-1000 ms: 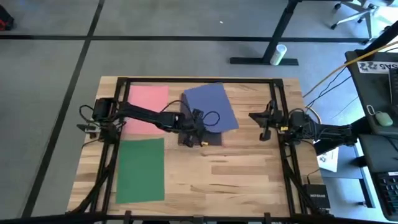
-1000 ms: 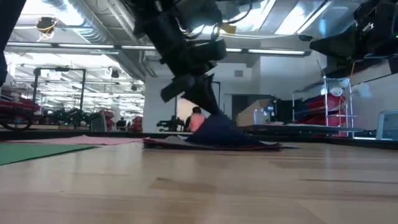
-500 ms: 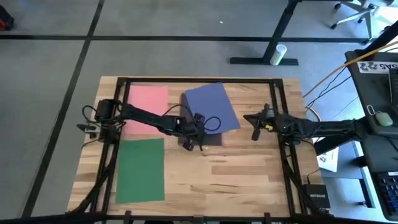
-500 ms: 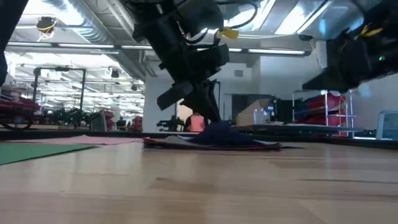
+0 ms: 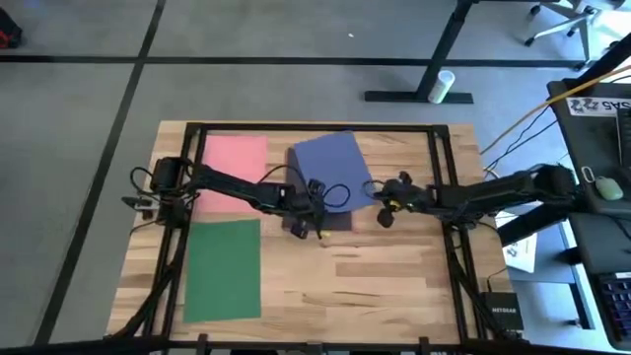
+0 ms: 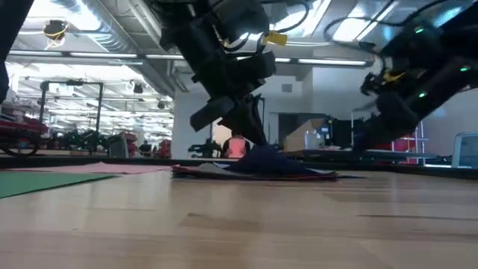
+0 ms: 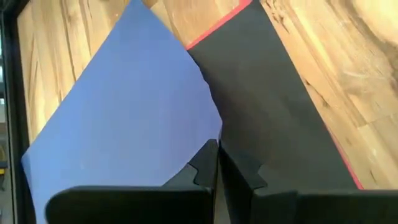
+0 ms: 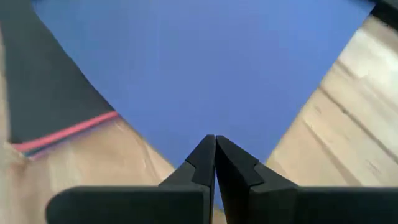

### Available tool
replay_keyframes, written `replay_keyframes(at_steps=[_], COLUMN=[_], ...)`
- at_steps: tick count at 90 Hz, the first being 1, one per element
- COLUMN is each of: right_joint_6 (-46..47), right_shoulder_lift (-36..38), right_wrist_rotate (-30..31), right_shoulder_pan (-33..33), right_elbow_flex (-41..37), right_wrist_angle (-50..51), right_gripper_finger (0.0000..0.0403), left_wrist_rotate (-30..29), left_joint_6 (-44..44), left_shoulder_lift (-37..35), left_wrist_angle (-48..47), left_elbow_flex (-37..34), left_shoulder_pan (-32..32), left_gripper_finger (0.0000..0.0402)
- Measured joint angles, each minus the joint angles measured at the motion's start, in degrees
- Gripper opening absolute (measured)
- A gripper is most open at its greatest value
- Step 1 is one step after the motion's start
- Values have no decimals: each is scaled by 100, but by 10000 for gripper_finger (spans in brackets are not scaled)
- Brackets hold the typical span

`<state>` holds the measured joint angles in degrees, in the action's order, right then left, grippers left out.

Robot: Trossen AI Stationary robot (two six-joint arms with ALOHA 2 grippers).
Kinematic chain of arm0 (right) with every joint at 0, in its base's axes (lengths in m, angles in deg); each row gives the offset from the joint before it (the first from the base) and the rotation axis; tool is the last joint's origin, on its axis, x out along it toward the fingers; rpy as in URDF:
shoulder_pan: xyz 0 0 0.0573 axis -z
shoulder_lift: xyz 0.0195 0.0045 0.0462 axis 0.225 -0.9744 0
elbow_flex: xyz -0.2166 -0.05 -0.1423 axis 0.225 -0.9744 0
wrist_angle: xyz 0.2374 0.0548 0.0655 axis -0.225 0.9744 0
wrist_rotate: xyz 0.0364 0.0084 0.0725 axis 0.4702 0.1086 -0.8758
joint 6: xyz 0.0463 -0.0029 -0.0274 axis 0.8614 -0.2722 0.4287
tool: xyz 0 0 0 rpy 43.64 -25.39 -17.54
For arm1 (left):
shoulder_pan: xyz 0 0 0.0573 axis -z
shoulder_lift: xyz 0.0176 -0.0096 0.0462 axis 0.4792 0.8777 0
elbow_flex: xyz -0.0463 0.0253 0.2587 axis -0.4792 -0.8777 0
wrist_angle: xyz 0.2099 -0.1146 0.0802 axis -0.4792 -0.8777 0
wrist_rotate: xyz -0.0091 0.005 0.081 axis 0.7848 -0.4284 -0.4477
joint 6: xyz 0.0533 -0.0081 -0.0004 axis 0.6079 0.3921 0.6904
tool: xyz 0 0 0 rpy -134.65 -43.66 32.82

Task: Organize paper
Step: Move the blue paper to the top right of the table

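STEP: organize paper | LEFT: left gripper narrow on the blue sheet edge; sheet bulges | RIGHT: right gripper fingers together, empty, just beside its other edge | RELATION: you see the sheet askew between both grippers, over black sheet; pink sheet, green sheet flat on surface

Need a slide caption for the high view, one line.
Left gripper pins the blue sheet over the dark sheet as the right gripper reaches its edge; pink sheet, green sheet lie separate.
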<state>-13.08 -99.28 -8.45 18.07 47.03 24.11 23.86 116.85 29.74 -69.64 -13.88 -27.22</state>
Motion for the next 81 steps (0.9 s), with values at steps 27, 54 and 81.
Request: replay_keyframes(at_steps=[27, 54, 81], right_joint_6=[-391, -168, 481], right_shoulder_lift=[-1555, -1532, -1515], right_wrist_rotate=[-729, -1116, -1736], right_shoulder_pan=[715, 775, 747], right_elbow_flex=[598, 628, 644], right_wrist_angle=[-123, 107, 456], right_gripper_finger=[0, 0, 0], left_wrist_rotate=[84, -208, -306], left_joint_6=[-106, -1040, -2459], left_shoulder_lift=[-2, -11, -11], left_wrist_angle=[-3, -652, -1382], left_elbow_flex=[2, 4, -65], left_shoulder_pan=[13, 22, 37], left_gripper_finger=[0, 0, 0])
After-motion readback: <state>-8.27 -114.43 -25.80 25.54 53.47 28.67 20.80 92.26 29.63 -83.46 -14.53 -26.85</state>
